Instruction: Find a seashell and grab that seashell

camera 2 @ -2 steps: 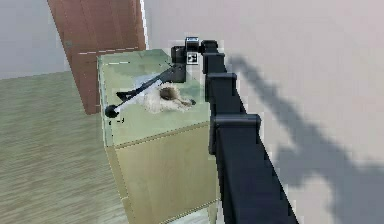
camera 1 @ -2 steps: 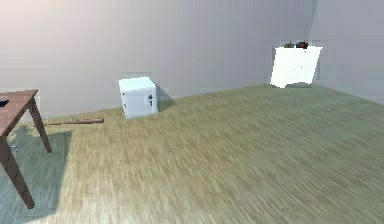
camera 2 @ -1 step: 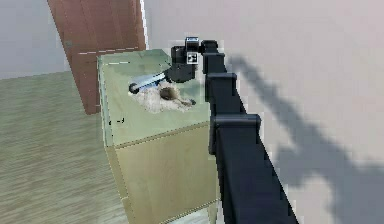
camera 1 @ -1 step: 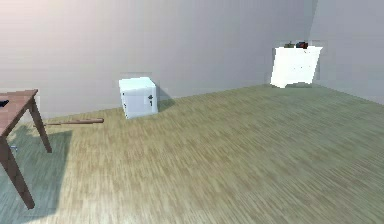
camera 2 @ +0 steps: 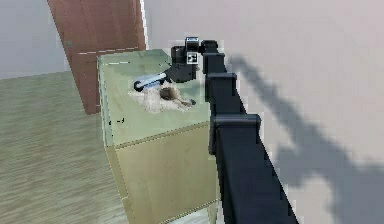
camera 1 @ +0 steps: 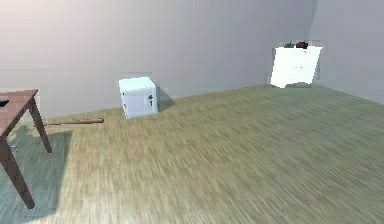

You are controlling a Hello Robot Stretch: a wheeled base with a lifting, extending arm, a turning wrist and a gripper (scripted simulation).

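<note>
Dark square arm bar (camera 2: 235, 140) is seen at a pale green boxy cabinet (camera 2: 160, 165) — gripper (camera 2: 142, 84) placed by a pale, brown-marked blob (camera 2: 160, 98) on top. Whether anything is held cannot be told.

No text, number or sign can be read: the two white squares (camera 2: 190, 46) at the arm's (camera 2: 235, 140) far end bear only black marks, and a dark spot on the white cabinet (camera 1: 138, 97) is too small to tell.
</note>
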